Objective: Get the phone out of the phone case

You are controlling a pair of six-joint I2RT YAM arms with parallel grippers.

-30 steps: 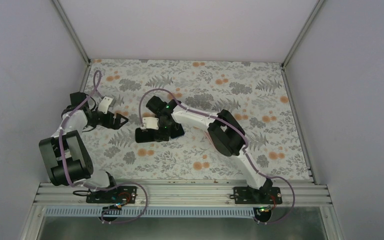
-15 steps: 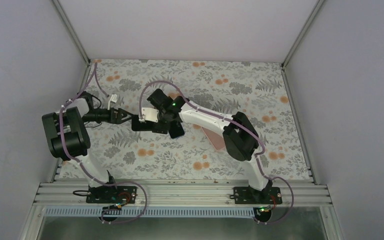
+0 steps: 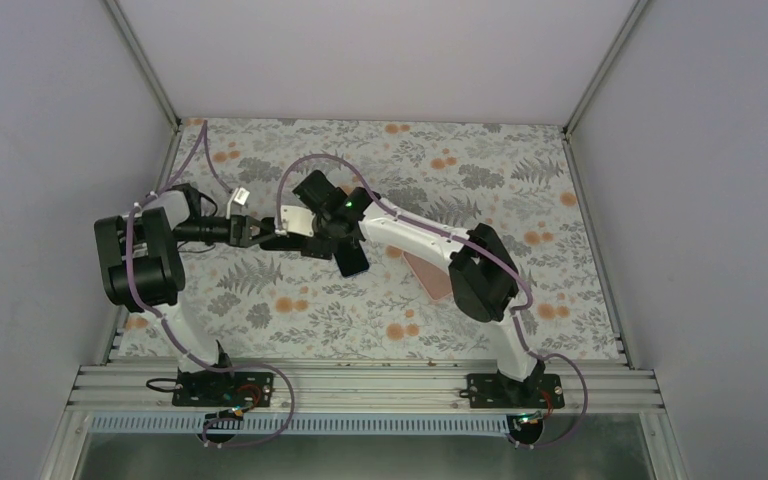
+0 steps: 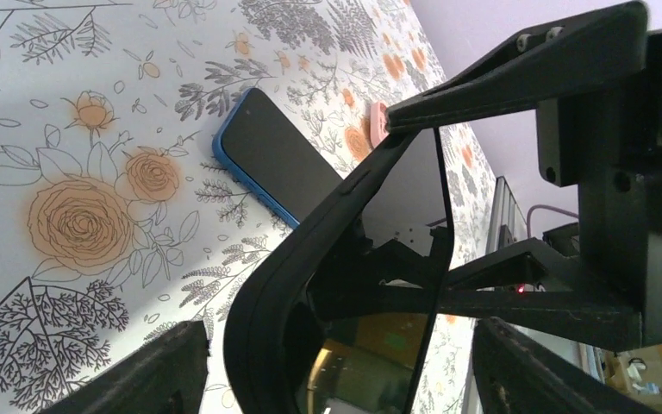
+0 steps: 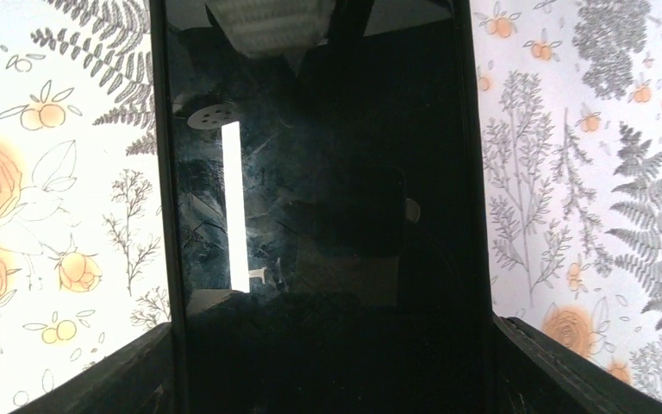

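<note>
Your black phone case [image 4: 267,293] has the phone [image 5: 327,216] seated in it, glossy screen showing. It is held off the floral table [image 3: 520,170], centre-left in the overhead view. Your right gripper [image 5: 332,323] clamps it across its width, with the fingers [image 5: 552,366] spread wide against both long edges. Your left gripper [image 4: 340,326] stands wide around the case's end, a sliver of gap showing on either side. A blue-edged phone [image 4: 271,164] lies flat on the table, upper left in the left wrist view.

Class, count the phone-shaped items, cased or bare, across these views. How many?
3. A black cased phone in the right pincer; a blue-edged phone flat on the table below it; a pink one flat nearby, partly hidden.
</note>
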